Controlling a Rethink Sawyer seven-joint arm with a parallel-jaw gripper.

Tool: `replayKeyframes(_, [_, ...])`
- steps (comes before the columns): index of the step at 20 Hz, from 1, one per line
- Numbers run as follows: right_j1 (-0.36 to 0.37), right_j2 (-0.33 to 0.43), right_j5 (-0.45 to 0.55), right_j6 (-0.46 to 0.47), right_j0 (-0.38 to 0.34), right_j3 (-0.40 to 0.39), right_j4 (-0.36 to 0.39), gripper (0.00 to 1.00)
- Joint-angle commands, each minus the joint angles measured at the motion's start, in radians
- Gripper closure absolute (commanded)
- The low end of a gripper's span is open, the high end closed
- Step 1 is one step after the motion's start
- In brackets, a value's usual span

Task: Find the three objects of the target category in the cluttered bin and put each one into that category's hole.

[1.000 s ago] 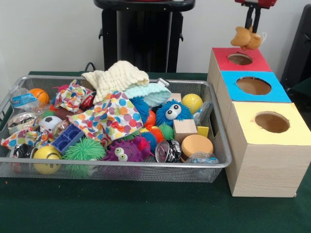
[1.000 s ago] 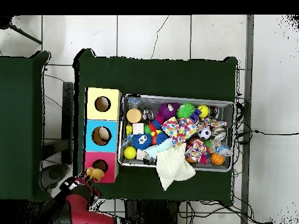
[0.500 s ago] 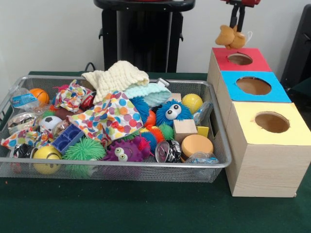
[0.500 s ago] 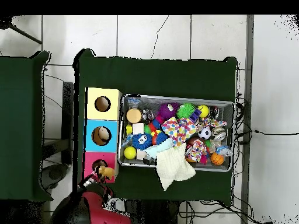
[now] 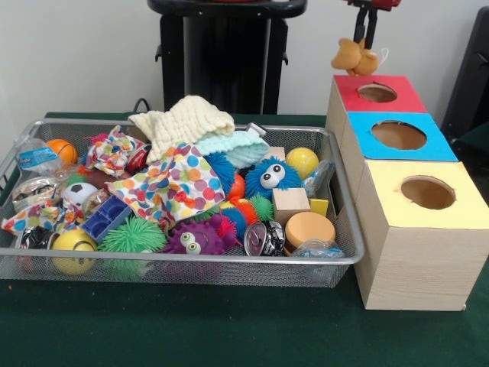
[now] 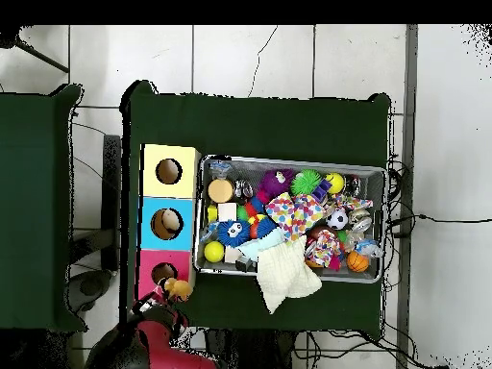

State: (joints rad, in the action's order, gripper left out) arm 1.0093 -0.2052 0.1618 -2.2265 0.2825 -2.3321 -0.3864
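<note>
While clamped on a small tan plush toy (image 5: 353,56) from above, the end effector (image 5: 365,37) hangs over the back edge of the red-topped box (image 5: 380,93), off its hole. Likely soft and light (squashes easily); best pinched mid-body. Remaining targets presumably buried in the cluttered bin (image 5: 229,261).

The robot's pedestal (image 5: 226,53) is a tall black column with a wide, flat black cap and dark side panels divided by a lighter vertical gap. At the front view's top edge, the end effector (image 5: 367,34) shows two slim black fingers under a red housing. From overhead, the arm (image 6: 163,348) reads as a rounded glossy red shell joined to black segments.
</note>
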Motion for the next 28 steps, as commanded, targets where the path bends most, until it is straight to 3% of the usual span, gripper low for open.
replayKeyframes(1, [-0.043,0.015,0.069,-0.135,0.051,0.041,0.028,1.00])
replayKeyframes(15, [-0.081,-0.026,0.143,-0.158,0.105,0.130,0.002,1.00])
replayKeyframes(28, [-0.059,-0.014,0.151,-0.132,0.073,0.113,0.011,1.00])
